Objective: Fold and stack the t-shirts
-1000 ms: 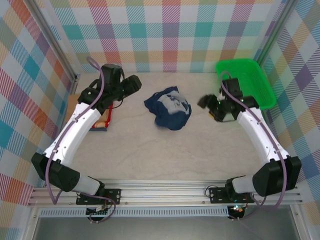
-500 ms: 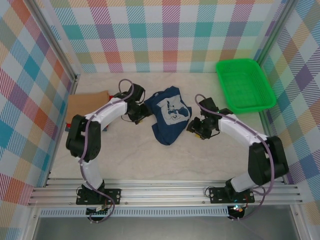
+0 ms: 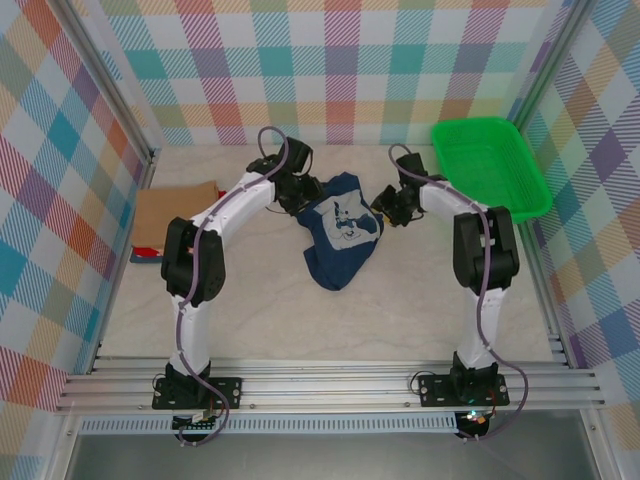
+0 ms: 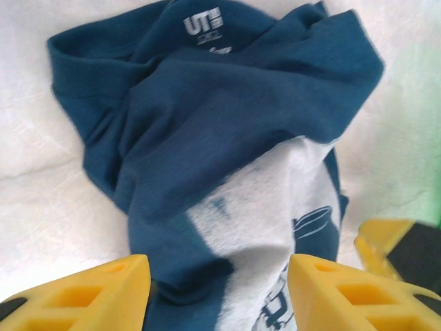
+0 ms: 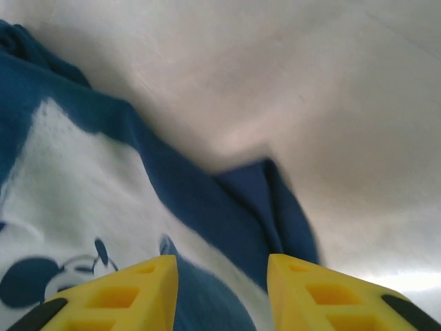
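Observation:
A dark navy t-shirt (image 3: 340,235) with a white printed graphic lies crumpled in the middle of the table, one end trailing toward the front. My left gripper (image 3: 300,192) is at its far left edge. In the left wrist view its yellow fingertips (image 4: 83,293) stand apart over the t-shirt (image 4: 207,138), the left gripper (image 4: 217,296) open. My right gripper (image 3: 387,206) is at the far right edge, open, straddling a fold of the hem (image 5: 269,200). A folded tan t-shirt (image 3: 175,208) lies at the left wall.
A green plastic basket (image 3: 490,165) stands at the back right corner. Checked walls close in the table on three sides. A thin red and blue edge (image 3: 140,254) shows under the tan t-shirt. The table surface (image 3: 300,320) in front of the navy t-shirt is bare.
Both arms swung in from the sides to the navy t-shirt's far edge. The jaws of both grippers narrowed. The t-shirt was drawn out longer toward the front.

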Robot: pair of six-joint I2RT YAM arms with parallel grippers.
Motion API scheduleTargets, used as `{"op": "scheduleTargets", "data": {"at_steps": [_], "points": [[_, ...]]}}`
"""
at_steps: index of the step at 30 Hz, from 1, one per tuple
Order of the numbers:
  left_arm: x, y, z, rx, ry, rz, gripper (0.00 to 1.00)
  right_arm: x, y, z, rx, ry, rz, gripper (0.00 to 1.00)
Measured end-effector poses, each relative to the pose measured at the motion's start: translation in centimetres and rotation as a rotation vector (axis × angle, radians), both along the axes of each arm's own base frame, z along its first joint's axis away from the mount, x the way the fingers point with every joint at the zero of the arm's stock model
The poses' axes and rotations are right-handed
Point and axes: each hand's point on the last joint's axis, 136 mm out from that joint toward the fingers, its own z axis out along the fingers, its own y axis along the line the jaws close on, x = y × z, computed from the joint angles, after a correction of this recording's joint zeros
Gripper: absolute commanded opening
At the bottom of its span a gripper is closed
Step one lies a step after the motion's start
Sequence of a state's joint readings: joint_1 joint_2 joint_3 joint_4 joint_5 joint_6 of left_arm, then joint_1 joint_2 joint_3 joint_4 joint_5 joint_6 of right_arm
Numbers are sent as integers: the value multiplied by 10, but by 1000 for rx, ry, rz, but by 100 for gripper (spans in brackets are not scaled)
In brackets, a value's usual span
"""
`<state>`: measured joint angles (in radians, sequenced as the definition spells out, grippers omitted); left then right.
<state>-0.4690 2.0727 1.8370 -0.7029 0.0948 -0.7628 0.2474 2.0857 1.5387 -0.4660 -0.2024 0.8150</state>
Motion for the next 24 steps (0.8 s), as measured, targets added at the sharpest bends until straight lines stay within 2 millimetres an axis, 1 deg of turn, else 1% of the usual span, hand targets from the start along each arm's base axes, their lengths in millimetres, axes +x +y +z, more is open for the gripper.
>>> {"op": "scheduleTargets", "data": {"at_steps": [1,3,4,5,6,7,8,9,11,13,15,16,18,19,20,21,22,23,24], "points": [[-4,3,0,9,7,3,55,3,3,-6,2,8,4,30],[-12,8,5,19,9,3,55,1,6,-20,3,37,10,26],[-16,11,10,24,4,3,55,-1,7,-25,3,49,13,24],[-19,14,16,25,-5,0,54,-2,10,-29,9,57,18,21],[-21,15,23,24,-18,-1,54,-1,11,-28,15,55,20,17],[-24,18,31,23,-32,-1,54,0,14,-25,19,49,24,8],[-27,20,38,18,-46,-1,54,1,16,-24,22,47,29,2],[-30,21,44,17,-57,-1,54,3,19,-23,25,44,28,0],[-36,25,51,14,-68,1,53,3,23,-22,15,36,37,0],[-41,28,54,13,-69,0,53,3,22,-22,-2,31,31,0],[-44,29,51,18,-61,0,53,2,18,-19,-28,23,20,0],[-46,30,48,21,-54,0,53,3,16,-14,-44,14,14,0],[-49,32,43,28,-41,0,53,6,9,4,-74,-14,3,0],[-51,33,41,32,-33,0,53,10,6,18,-85,-39,2,0],[-53,34,39,37,-26,-1,53,18,3,37,-93,-80,-2,0],[-53,35,40,41,-27,-1,53,27,2,58,-95,-129,-1,0],[-53,35,41,45,-30,-1,53,39,2,86,-91,-197,0,0],[-53,37,42,49,-35,1,52,50,4,118,-82,-278,9,0],[-53,39,44,55,-41,3,53,55,6,144,-74,-343,18,0]]}}
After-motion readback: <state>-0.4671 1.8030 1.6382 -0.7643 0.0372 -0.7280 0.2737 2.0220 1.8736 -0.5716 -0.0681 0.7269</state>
